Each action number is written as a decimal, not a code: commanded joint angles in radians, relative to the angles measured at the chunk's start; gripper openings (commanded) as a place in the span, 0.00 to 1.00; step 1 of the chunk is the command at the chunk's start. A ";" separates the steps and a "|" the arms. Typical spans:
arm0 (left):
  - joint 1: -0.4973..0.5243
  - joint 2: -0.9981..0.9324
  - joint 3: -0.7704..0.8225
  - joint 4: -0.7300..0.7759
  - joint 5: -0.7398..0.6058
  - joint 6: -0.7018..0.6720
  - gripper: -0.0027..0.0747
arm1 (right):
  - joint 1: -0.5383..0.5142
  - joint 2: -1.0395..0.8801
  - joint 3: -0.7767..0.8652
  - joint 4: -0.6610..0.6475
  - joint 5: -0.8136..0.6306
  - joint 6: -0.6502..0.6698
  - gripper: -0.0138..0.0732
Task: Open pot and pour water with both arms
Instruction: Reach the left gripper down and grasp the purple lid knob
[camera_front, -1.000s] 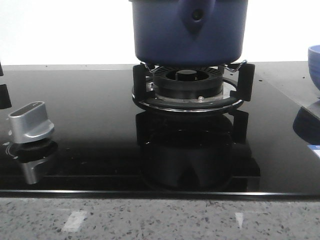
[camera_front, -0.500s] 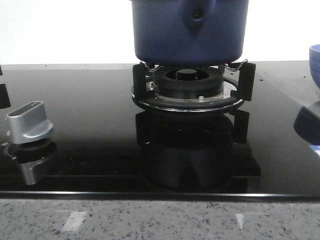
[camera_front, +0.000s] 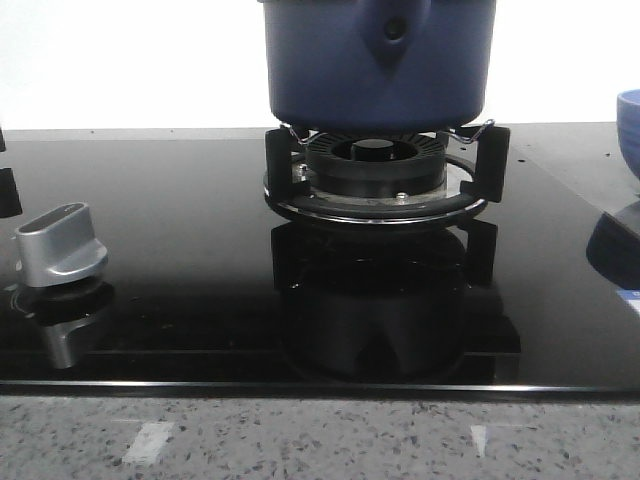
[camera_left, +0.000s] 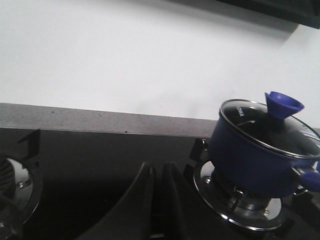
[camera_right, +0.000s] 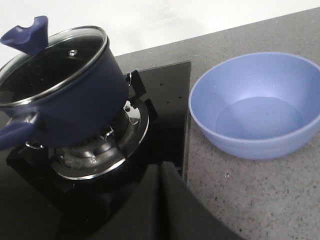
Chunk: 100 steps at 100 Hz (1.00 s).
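Observation:
The dark navy-blue pot stands on the gas burner, its handle mount facing me. It also shows in the left wrist view and the right wrist view. A glass lid with a blue knob covers it. My left gripper is shut and empty, over the black hob beside the pot. My right gripper is shut and empty, over the hob edge between the pot and the light-blue bowl. Neither gripper shows in the front view.
A silver stove knob sits at the hob's front left. A second burner lies to the left of the pot's burner. The bowl stands on the speckled grey counter to the right. A white wall lies behind.

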<state>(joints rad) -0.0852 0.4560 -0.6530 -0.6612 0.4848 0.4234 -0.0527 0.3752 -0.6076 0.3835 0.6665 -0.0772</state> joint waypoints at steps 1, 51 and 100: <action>-0.007 0.064 -0.070 -0.156 -0.011 0.160 0.01 | -0.006 0.037 -0.058 -0.002 -0.053 -0.032 0.09; -0.312 0.399 -0.202 -0.489 0.000 0.636 0.08 | 0.029 0.041 -0.067 -0.002 -0.042 -0.117 0.62; -0.370 0.835 -0.452 -0.795 0.051 0.992 0.63 | 0.029 0.041 -0.067 -0.002 -0.042 -0.121 0.62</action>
<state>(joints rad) -0.4454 1.2456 -1.0268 -1.3502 0.5174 1.3475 -0.0253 0.4010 -0.6383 0.3730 0.6909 -0.1879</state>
